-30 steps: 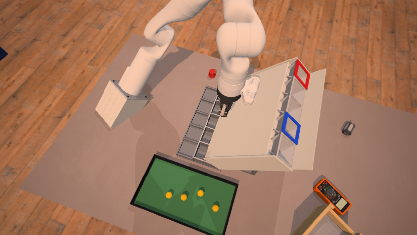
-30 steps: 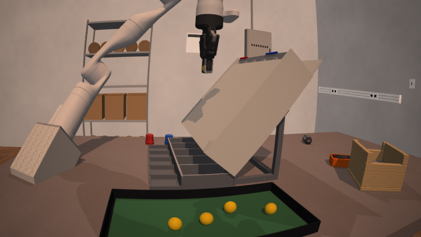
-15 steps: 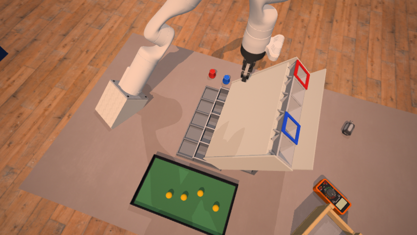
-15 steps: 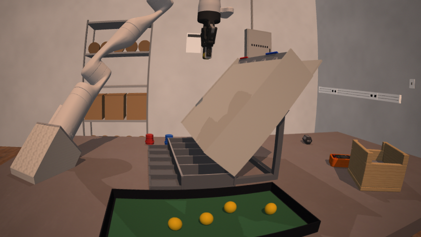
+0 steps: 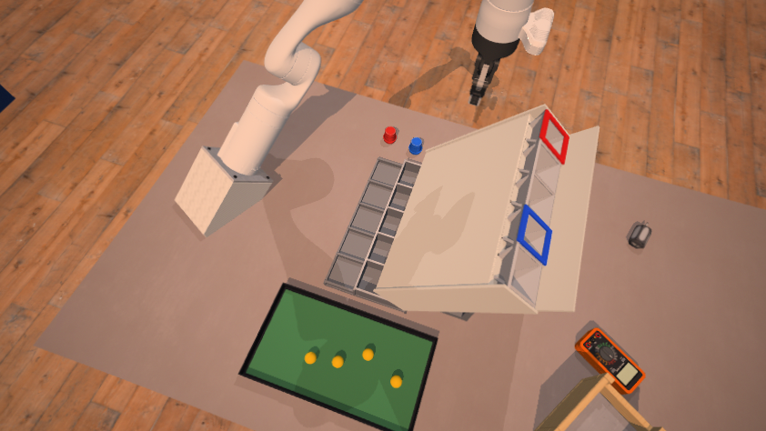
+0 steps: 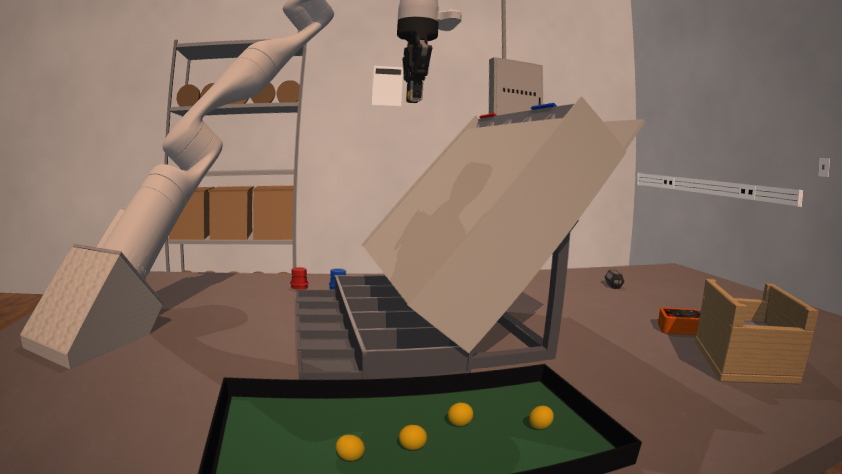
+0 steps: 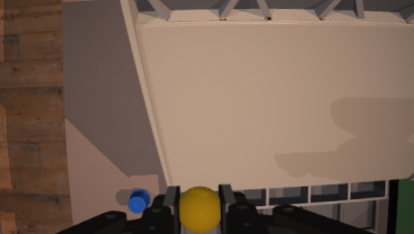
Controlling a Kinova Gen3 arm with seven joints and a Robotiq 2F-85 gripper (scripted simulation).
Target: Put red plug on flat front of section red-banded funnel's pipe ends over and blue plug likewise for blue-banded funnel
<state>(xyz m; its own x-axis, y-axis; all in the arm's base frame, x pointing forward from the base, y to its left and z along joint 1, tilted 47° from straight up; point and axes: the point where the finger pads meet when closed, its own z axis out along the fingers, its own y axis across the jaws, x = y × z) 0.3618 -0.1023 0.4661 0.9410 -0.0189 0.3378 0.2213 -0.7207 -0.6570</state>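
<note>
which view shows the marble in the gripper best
The wrist view: the yellow marble sits large and nearly whole between the two fingers. The exterior view shows just a sliver of yellow at the fingertips, and in the top view I can't make it out.

We can read no text, brand or number anywhere; the multimeter [image 5: 609, 359] [image 6: 679, 320], lower right in the top view, seems to carry dial markings too small to make out.

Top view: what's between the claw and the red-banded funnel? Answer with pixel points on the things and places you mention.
In the top view, the near top corner of the tan cover [image 5: 498, 131] lies between them.
</note>
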